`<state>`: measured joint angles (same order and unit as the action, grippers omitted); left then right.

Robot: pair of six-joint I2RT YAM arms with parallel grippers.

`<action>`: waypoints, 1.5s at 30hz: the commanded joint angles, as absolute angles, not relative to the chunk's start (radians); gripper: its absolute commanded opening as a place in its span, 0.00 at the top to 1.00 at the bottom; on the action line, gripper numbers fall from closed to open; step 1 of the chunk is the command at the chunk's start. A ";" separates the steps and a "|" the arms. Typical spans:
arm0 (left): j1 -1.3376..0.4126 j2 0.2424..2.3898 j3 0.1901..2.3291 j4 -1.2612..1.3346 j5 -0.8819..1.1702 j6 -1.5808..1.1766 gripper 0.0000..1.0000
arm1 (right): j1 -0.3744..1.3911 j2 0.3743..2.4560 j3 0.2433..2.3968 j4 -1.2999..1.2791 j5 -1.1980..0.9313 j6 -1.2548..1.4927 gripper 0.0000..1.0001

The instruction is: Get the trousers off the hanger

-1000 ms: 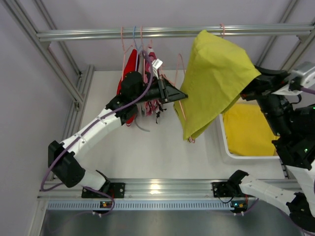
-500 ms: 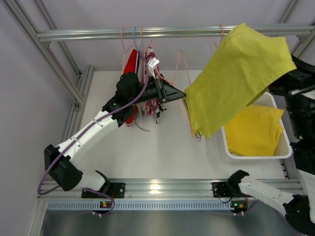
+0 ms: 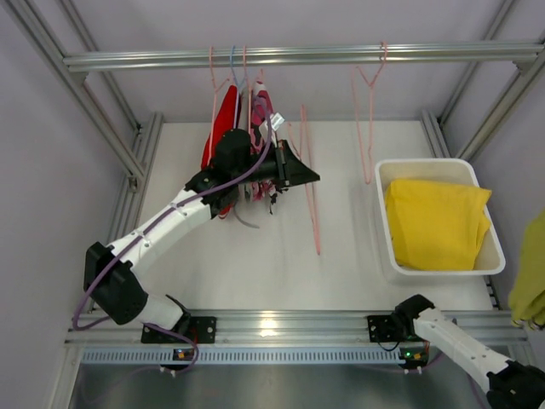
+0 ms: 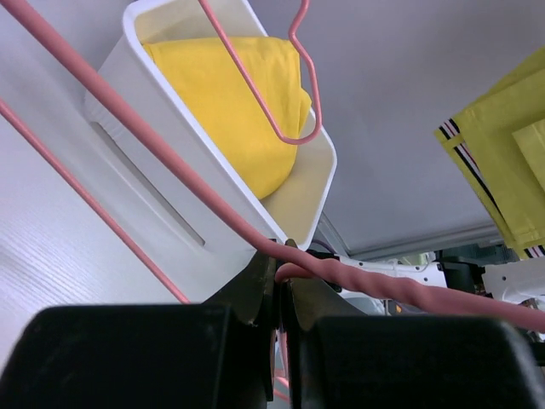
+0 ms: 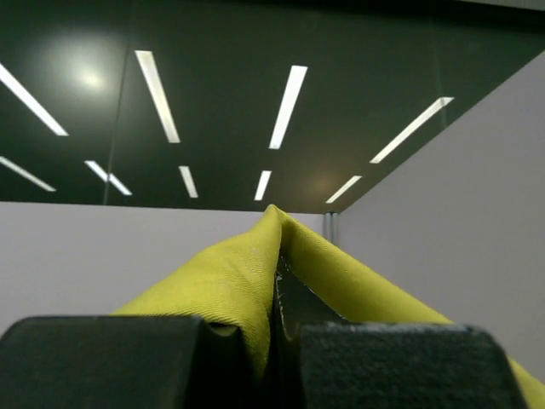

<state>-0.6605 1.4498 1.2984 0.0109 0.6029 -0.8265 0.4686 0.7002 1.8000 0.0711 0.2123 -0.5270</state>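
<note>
Trousers: seen from above, the duller yellow-green trousers (image 3: 530,285) hang past the counter's (image 3: 255,264) right edge, and the bright yellow trousers (image 3: 434,223) lie folded in the white bin (image 3: 426,273). The left fingers (image 3: 302,175) meet a pink hanger (image 3: 314,220).

Only the left wrist view shows those fingers pinched shut on the hanger wire, and a striped trim on the yellow-green pair.

In the right wrist view, the right fingers (image 5: 285,302) are clamped on a fold of that cloth.

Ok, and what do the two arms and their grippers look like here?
Both are white rounded links with black joints and bases. The left arm carries a loose purple cable along it; of the right arm only the lowest part shows. The left gripper is a black wedge; the right gripper has blocky matte black fingers.
</note>
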 commanded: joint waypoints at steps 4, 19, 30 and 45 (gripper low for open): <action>-0.661 1.422 1.304 0.035 0.614 -0.772 1.00 | 0.449 0.640 1.622 0.207 0.339 -0.761 1.00; -0.661 1.422 1.350 0.011 0.604 -0.745 1.00 | 0.371 0.446 1.296 0.241 0.449 -0.908 1.00; -0.661 1.442 1.376 0.015 0.598 -0.741 1.00 | 0.328 0.528 1.306 0.037 0.581 -0.861 1.00; -0.660 1.462 1.379 0.026 0.601 -0.750 1.00 | 0.328 0.574 1.083 0.253 0.684 -1.034 1.00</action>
